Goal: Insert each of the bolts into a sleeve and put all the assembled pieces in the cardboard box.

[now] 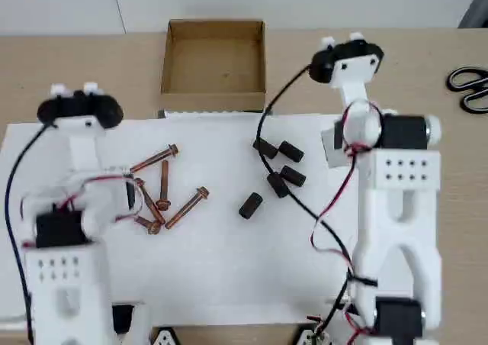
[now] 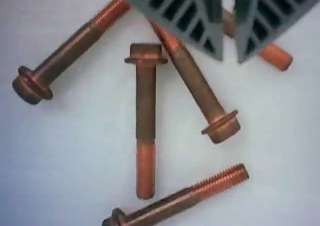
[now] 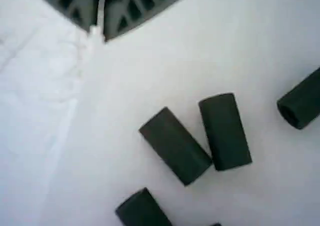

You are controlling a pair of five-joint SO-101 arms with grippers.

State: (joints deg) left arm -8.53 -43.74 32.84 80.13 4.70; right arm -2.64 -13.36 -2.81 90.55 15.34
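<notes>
Left tool [image 2: 230, 55]: jaws a narrow gap apart, gripping nothing, low over the bolts [image 2: 145, 121], with one shank running right under the tips. Right tool [image 3: 99, 31]: jaws together, empty, near the sleeves [image 3: 175, 146]. High view: five bolts in a loose pile on the white sheet [image 1: 229, 261], some touching. The five sleeves are scattered well apart from them, and the cardboard box [image 1: 212, 95] sits open at the sheet's far edge, so nothing is assembled or boxed yet. Risks: the bolts crowd each other, so closing on one likely drags or pinches a neighbour. Round shanks and sleeves could roll on the smooth sheet, and a skewed grip could jam the thread at the bore. Bolts are coppery metal with flanged heads and threaded, brighter ends. Sleeves are short, matte black and roughly cylindrical — they look hollow.
</notes>
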